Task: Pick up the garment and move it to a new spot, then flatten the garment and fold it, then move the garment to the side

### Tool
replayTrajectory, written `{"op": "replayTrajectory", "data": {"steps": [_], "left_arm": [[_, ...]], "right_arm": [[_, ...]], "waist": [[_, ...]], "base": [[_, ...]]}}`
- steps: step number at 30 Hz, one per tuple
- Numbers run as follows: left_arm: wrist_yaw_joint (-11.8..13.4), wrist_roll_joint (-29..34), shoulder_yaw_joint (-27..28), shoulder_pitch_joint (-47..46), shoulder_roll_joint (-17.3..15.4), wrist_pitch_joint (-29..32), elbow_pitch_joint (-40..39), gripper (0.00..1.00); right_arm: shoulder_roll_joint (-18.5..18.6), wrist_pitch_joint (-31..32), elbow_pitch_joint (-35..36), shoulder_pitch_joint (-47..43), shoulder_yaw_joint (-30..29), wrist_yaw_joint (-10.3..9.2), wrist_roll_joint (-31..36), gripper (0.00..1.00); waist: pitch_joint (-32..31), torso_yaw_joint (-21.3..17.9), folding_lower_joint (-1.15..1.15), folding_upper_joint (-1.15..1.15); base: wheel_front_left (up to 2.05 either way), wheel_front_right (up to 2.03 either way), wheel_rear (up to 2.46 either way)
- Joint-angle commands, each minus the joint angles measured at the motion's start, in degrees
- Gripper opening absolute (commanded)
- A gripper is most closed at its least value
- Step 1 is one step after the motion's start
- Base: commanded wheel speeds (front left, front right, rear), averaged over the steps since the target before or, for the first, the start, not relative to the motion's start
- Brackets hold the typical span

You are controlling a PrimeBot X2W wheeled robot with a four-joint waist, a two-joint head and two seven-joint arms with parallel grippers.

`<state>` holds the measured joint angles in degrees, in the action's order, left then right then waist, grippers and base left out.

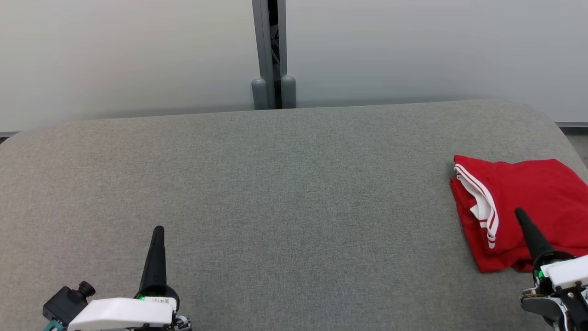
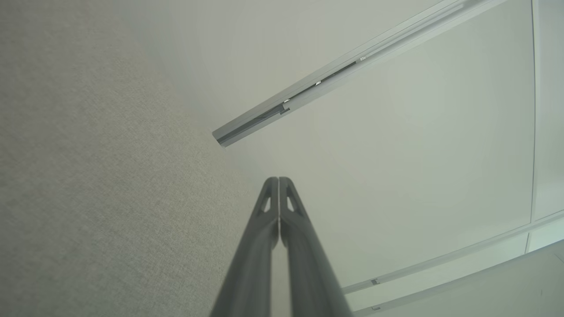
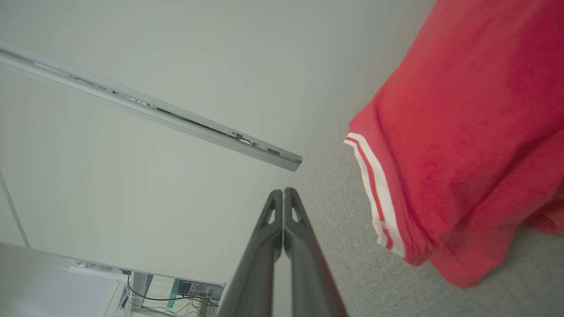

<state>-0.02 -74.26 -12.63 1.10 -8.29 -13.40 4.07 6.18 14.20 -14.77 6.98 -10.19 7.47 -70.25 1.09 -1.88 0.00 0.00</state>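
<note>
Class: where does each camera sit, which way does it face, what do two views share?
Head view: on the head, facing forward-down at the grey surface; left pincer, right pincer show.
Left wrist view: on that wrist, along the shut left pincer toward wall.
Right wrist view: likewise, along the shut right pincer, garment alongside.
Head and right wrist share the garment.

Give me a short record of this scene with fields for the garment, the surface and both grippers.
garment: red, white striped trim, folded, at the surface's right side
surface: grey fabric
left gripper: jaws shut, empty, over the fabric
right gripper: jaws shut, empty, near the garment's striped edge
task state: garment looks folded and set aside
</note>
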Motion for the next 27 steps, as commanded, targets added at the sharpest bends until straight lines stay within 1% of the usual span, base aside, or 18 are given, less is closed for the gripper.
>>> {"op": "replayTrajectory", "data": {"steps": [1, 27], "left_arm": [[-0.7, -0.9, 0.6, 0.3, -0.1, -0.2, -0.4, 0.00], [-4.7, -10.8, 2.5, 0.5, 3.0, -1.1, 0.5, 0.00]], "right_arm": [[0.7, 0.7, 0.0, 1.5, -0.3, 0.03, -1.5, 0.00], [0.8, 5.6, -3.9, 3.8, -3.8, 0.04, -13.7, 0.00]], "waist": [[0.0, 0.0, 0.00, 0.00], [-0.5, 1.0, 0.00, 0.00]], "base": [[0.00, 0.00, 0.00], [0.00, 0.00, 0.00]]}}
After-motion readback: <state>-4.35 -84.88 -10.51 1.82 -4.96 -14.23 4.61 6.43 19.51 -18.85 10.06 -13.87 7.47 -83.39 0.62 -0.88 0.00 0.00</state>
